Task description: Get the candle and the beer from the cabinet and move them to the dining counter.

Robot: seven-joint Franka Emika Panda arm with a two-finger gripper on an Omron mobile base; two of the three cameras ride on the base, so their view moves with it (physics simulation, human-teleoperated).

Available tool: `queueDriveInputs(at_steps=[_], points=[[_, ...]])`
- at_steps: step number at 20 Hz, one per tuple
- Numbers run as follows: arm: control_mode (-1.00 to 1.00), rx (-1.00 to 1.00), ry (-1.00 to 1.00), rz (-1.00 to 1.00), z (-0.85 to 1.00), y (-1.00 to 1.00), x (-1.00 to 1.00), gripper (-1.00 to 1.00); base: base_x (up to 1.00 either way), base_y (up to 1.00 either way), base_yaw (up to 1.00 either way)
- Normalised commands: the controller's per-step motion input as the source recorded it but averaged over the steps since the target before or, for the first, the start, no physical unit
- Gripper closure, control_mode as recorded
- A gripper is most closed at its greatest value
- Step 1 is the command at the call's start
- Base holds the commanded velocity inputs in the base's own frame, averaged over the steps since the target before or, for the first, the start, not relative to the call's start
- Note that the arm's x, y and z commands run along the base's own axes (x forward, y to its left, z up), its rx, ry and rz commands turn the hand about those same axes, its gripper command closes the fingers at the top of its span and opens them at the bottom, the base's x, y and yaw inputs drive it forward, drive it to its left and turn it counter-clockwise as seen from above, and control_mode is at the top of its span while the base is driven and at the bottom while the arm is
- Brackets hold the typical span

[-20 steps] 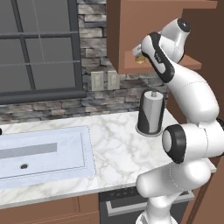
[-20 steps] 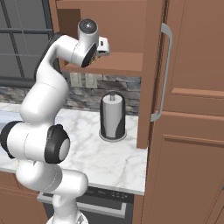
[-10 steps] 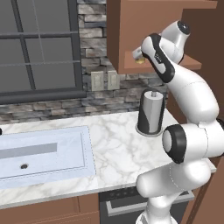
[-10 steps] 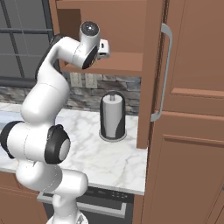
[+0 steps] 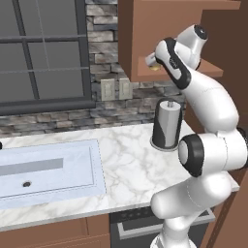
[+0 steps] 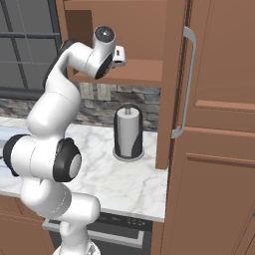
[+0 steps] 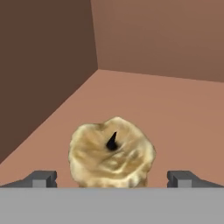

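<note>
A: Where is the candle (image 7: 111, 153)?

B: It sits on the brown shelf floor inside the cabinet (image 7: 157, 39), near the shelf's left wall. In the hand view it is a lumpy gold-tan stub with a short black wick, right between the two finger tips (image 7: 41, 178).

A: And the gripper (image 7: 112, 180), is it clamped on it?

B: No. The jaws stand spread wide, one tip on each side of the candle, with a gap on both sides. Nothing is grasped.

A: Can you see the candle from the base?

B: In the left base view a small yellowish spot shows at the front lip of the shelf, just beside the hand; it is too small to say more.

A: What about the arm?

B: It reaches up from the base, and the hand is at the open cabinet's lower shelf (image 6: 134, 74). In the right base view the cabinet door (image 6: 172, 84) stands swung open, its silver bar handle (image 6: 183, 84) facing out.

A: What lies below?

B: A grey-and-white paper towel roll (image 5: 167, 123) stands upright on the marble counter (image 5: 126, 164), under the cabinet. To the left a sink (image 5: 48, 167) is set into that counter, below a window (image 5: 43, 48).
</note>
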Motion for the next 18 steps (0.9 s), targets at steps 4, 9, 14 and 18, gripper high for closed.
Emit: queueDriveInputs(at_steps=[4, 9, 14, 18], points=[[-1.00, 0.00, 0.02, 0.01, 0.00, 0.00, 0.14, -1.00, 0.00, 0.00, 0.00], [-1.00, 0.00, 0.03, 0.01, 0.00, 0.00, 0.08, -1.00, 0.00, 0.00, 0.00], [-1.00, 0.00, 0.05, 0.01, 0.00, 0.00, 0.00, -1.00, 0.00, 0.00, 0.00], [-1.00, 0.00, 0.00, 0.00, 0.00, 0.00, 0.00, -1.00, 0.00, 0.00, 0.00]])
